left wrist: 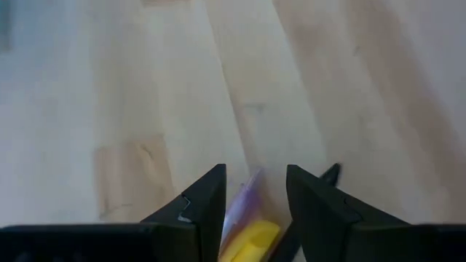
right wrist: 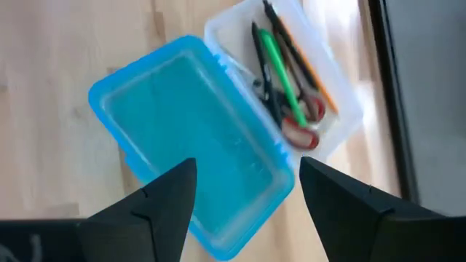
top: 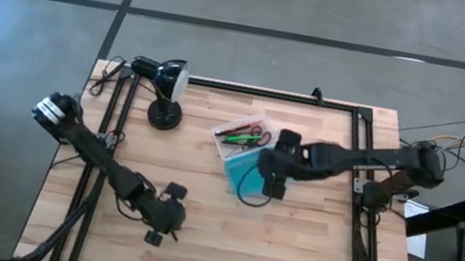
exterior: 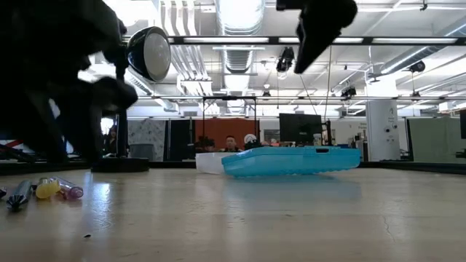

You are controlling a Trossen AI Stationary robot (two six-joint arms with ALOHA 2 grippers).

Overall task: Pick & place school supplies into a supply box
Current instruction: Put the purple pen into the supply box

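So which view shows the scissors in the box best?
The right wrist view: the scissors lie unobstructed in the clear half, red handles plain. The high view shows them tiny; the low view hides them behind the box wall; the left wrist view misses them.

My right gripper [right wrist: 246, 191] hangs above mid-table, fingers spread wide and holding nothing. My left gripper [left wrist: 253, 198] sits low at the near left, fingers parted, pointing down.

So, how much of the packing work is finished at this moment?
Mostly done: the green marker, red-handled scissors and other thin items lie in the clear half of the open supply box. In hand: nothing; the right gripper hangs open above the teal half. Left: yellow, purple and black items on the table, framed by the open left gripper.
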